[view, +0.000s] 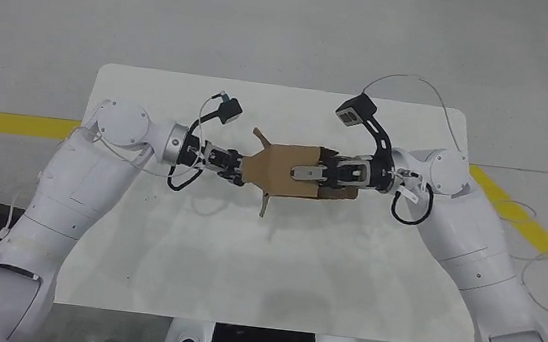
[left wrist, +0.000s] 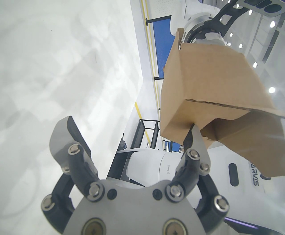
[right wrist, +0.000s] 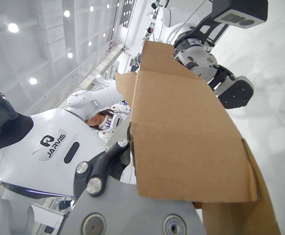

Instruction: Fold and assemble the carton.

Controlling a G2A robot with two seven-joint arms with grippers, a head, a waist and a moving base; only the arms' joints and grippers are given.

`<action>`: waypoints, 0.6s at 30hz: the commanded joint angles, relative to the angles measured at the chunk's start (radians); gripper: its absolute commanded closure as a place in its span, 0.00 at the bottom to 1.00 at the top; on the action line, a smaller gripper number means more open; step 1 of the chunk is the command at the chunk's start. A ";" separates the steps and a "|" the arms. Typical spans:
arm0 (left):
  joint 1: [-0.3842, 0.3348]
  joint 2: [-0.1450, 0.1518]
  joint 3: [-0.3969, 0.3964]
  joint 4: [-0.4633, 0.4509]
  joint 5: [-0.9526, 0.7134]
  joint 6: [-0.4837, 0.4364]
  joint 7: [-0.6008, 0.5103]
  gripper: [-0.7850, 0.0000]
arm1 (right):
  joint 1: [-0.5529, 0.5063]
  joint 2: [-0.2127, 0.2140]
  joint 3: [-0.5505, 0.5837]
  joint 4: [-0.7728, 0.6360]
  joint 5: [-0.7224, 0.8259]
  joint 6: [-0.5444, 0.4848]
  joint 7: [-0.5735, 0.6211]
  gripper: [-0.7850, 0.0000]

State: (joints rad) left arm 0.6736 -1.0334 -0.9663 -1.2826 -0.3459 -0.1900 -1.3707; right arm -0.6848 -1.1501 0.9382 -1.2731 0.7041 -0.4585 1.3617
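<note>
A brown carton (view: 289, 171) hangs in the air over the middle of the white table (view: 144, 258), between my two arms. My right gripper (view: 319, 174) is shut on the carton's wall, with one silver finger lying along its top face. In the right wrist view the carton (right wrist: 182, 144) covers most of that gripper, and one of its fingers (right wrist: 118, 142) shows at the carton's edge. My left gripper (left wrist: 132, 124) is open and wide at the carton's other end, one fingertip touching a lower corner of the carton (left wrist: 207, 89). Loose flaps stick out at that end.
The table's front half and left side are bare white surface. A yellow line (view: 8, 123) runs on the grey floor on both sides of the table. The far table edge lies just behind the arms.
</note>
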 commanded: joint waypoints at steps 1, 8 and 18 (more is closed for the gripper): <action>-0.003 -0.001 0.001 0.005 -0.003 -0.002 -0.002 0.00 | 0.003 -0.001 -0.004 0.002 0.001 0.000 0.000 1.00; -0.007 -0.004 0.003 0.020 -0.014 -0.008 -0.002 0.00 | 0.008 -0.002 -0.011 0.007 0.005 0.001 0.001 1.00; -0.008 -0.001 -0.003 0.015 -0.001 -0.019 -0.007 0.00 | 0.008 0.002 0.021 0.052 0.006 -0.049 -0.049 1.00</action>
State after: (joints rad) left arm 0.6643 -1.0358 -0.9682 -1.2666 -0.3556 -0.2067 -1.3777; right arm -0.6761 -1.1490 0.9523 -1.2278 0.7091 -0.5005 1.3197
